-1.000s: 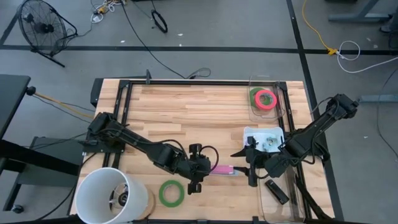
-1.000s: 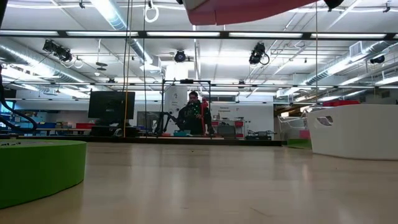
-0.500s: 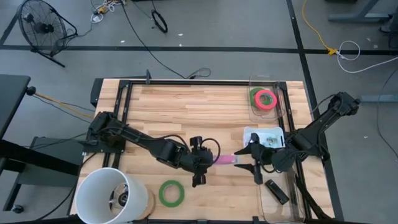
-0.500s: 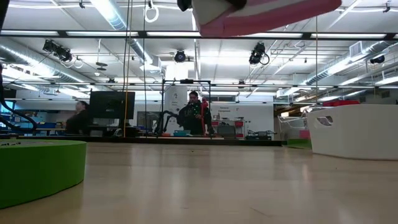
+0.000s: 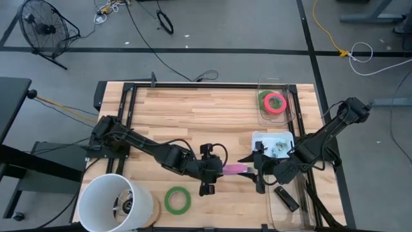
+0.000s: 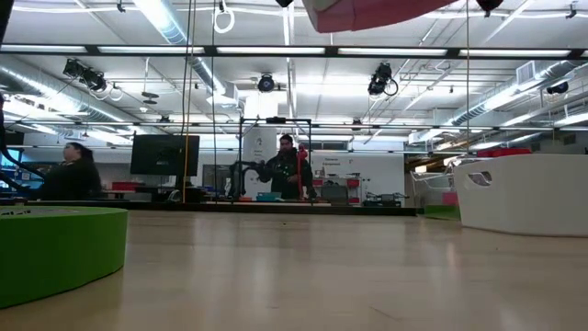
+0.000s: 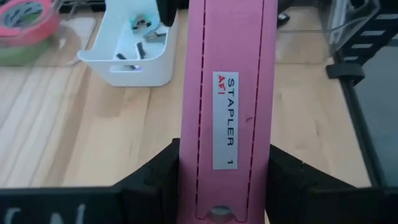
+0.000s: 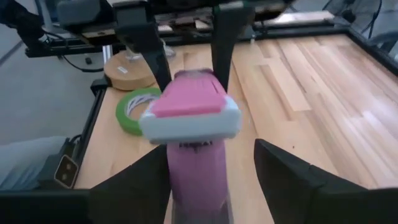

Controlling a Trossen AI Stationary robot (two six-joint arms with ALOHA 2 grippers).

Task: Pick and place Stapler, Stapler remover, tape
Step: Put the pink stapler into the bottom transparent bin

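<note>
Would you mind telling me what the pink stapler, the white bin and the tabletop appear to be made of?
Stapler: probably plastic, smooth matte pink shell with a stuck-on white label.
White bin: likely moulded plastic, slightly glossy, with rounded corners and thin walls.
Tabletop: wood, seemingly butcher block, with joined light strips, visible grain and a satin finish.

We list: stapler [image 5: 233, 169] at table [image 5: 193, 109] centre, between left gripper [image 5: 212, 170] and right gripper [image 5: 257, 171]; one tape roll [image 5: 177, 200] near the front edge; two rolls [image 5: 273, 102] in the far-right tray [image 5: 288, 96].
</note>
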